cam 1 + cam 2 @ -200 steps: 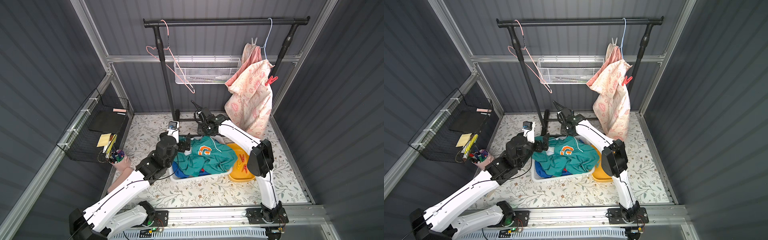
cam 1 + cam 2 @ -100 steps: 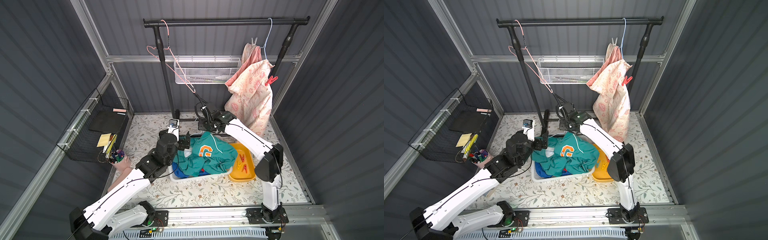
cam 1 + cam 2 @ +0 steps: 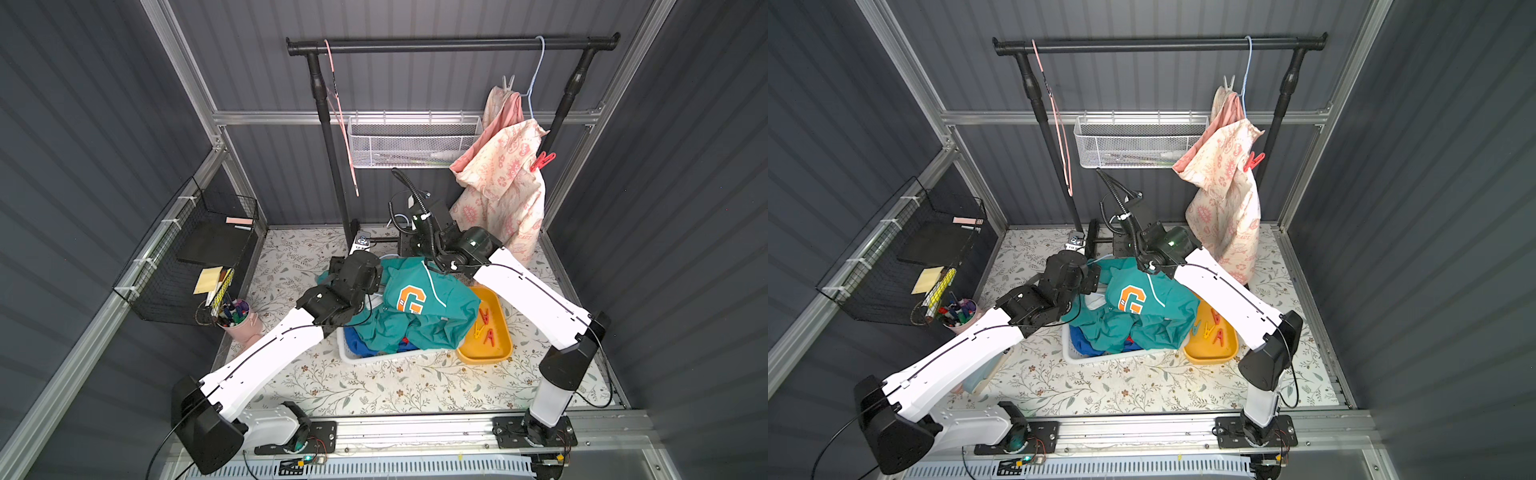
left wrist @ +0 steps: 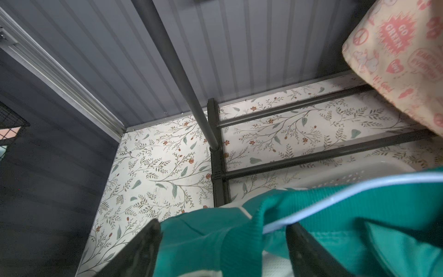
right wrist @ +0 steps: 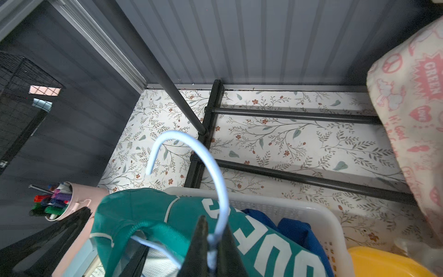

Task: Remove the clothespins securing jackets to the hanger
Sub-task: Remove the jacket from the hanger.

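While the right fingers (image 5: 200, 247) pinched the pale-blue hanger (image 5: 175, 134), the left fingers (image 4: 143, 247) stood wide around the teal jacket (image 3: 419, 320); at 1 o'clock from it, a red clothespin (image 3: 541, 161) gripped the hanging cream jacket (image 3: 503, 183).

The left arm (image 3: 270, 353), lower left of the frame, and the right arm (image 3: 536, 299), at right, share glossy white boxy links, rounded black joint housings and a thin black cable along each link. A ribbed black conduit (image 3: 431, 239) leaves the right wrist, near a green light (image 3: 1173, 242). The left tool (image 4: 223, 225) has matte black tapered fingers (image 4: 143, 249).
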You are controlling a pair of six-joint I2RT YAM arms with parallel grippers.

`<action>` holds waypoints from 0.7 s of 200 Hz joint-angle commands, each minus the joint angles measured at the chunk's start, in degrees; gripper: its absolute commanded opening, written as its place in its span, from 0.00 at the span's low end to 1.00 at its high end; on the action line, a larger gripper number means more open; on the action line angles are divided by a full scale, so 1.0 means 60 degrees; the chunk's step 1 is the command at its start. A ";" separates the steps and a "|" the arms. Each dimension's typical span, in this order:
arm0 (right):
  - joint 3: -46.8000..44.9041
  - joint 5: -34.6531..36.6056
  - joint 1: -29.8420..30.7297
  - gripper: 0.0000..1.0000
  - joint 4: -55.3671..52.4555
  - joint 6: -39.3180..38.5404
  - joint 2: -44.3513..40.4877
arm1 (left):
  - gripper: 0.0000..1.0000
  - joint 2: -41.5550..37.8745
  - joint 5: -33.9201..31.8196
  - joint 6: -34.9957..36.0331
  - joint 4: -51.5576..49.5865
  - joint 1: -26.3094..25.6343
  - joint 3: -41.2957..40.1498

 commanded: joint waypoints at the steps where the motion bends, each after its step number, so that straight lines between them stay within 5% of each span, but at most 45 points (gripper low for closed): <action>1: -0.0182 0.0390 0.0069 0.00 0.0303 -0.0270 -0.0293 | 0.74 0.0157 -0.0448 -0.0488 -0.0829 0.0117 0.0449; 78: -0.0589 0.0400 0.0052 0.00 0.0655 -0.0400 -0.0586 | 0.37 0.0475 -0.0094 -0.0289 -0.0924 0.0452 0.0543; 123: -0.0930 0.0154 0.0053 0.00 0.0856 -0.0557 -0.0778 | 0.00 0.0630 0.0395 -0.0027 -0.0660 0.0907 0.0899; 140: -0.1408 0.0015 0.0056 0.00 0.1170 -0.0681 -0.1042 | 0.00 0.0730 0.0318 0.0036 -0.0685 0.1079 0.1178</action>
